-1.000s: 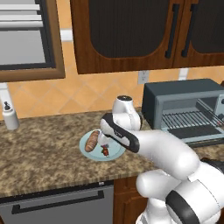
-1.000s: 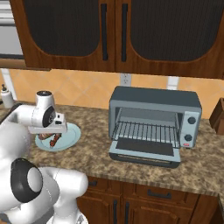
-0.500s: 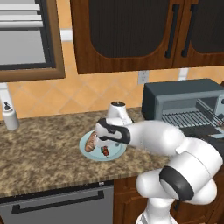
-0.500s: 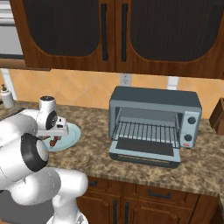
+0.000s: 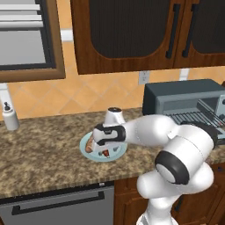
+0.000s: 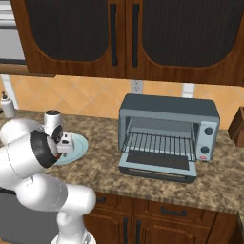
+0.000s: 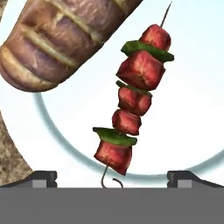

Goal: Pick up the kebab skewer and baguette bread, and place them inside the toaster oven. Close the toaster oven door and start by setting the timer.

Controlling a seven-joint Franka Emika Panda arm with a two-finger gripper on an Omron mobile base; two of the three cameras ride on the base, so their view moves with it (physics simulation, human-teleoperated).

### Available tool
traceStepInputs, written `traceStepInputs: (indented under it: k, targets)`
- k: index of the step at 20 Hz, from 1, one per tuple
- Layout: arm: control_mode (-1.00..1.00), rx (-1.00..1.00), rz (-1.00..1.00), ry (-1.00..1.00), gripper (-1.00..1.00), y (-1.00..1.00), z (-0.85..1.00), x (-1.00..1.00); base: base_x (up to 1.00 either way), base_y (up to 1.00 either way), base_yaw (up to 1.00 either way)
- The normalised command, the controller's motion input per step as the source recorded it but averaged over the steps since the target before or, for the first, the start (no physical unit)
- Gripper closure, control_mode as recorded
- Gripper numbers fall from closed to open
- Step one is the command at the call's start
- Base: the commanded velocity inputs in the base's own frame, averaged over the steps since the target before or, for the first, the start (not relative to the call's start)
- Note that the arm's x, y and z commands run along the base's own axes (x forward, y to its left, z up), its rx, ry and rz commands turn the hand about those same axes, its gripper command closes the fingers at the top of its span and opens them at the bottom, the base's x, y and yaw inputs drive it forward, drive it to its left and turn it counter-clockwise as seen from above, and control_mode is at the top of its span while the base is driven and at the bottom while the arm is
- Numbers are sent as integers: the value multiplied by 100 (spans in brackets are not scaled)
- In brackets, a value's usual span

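Tool (image 7: 112,177) open, kebab skewer (image 7: 134,97) centred between its tips

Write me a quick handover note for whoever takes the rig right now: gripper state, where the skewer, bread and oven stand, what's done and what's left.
Gripper: open, holding nothing, low over the plate, fingers either side of the skewer's lower end.
Kebab skewer: lying on the plate.
Baguette bread: on the same plate, beside the skewer.
Toaster oven: on the counter to the plate's right, toaster oven door down, wire rack bare.
Done: approach to the skewer.
Left: grasp and load skewer, then bread; close door; set timer.
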Motion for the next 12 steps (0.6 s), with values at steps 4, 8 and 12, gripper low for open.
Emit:
traceStepInputs:
  k: [4, 8, 12]
  targets:
    - [-100, 0, 0, 5, -100, 10, -26, 23, 0, 0, 0]
    - [-100, 0, 0, 2, -100, 0, -14, 13, 0, 0, 0]
    - [-100, 0, 0, 1, -100, 5, -24, 8, 0, 0, 0]
